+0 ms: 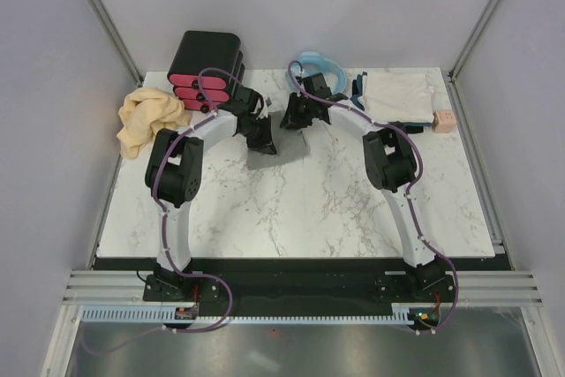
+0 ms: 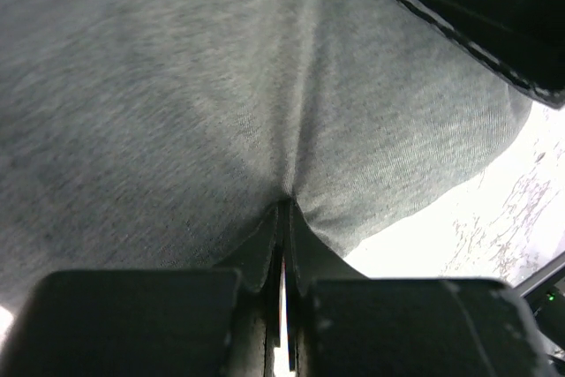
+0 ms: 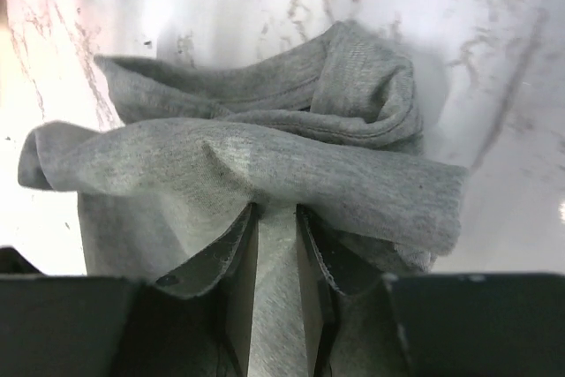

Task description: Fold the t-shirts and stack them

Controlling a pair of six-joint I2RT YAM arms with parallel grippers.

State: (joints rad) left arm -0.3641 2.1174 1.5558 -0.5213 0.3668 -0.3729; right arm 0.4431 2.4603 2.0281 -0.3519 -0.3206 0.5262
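HOLDING THE GREY SHIRT: The left arm of a tabletop robot grips, and the right lets go of, a heather-grey t-shirt [image 1: 276, 153] at the far middle of the marble counter [image 1: 291, 209], apparently opening it out for folding. The left fingers [image 2: 283, 240] are pressed fully together on a thin pinch of the grey cloth, which fans away from their tips in a smooth sheet. The right fingers [image 3: 276, 227] stand part-way apart, opening, with nothing clamped in the gap between them, with a crumpled roll of cloth bunched just beyond their tips. Seen from overhead, the shirt lies beneath the two sets of fingers and trails onto the counter just below them. A tan-yellow t-shirt [image 1: 150, 118] lies in a heap well out to the left of the left fingers, and a whitish t-shirt [image 1: 399, 96] lies flat well out to the right of the right fingers. The step will likely go best if, once both hands grip the cloth, the fingers draw apart evenly until the cloth between them is taut. They should then lift enough for the trailing part to hang free and lay it flat on bare marble nearer the arm bases. The right fingers seem to have released the cloth, so a fresh grip on a single edge may be needed before any clean fold.
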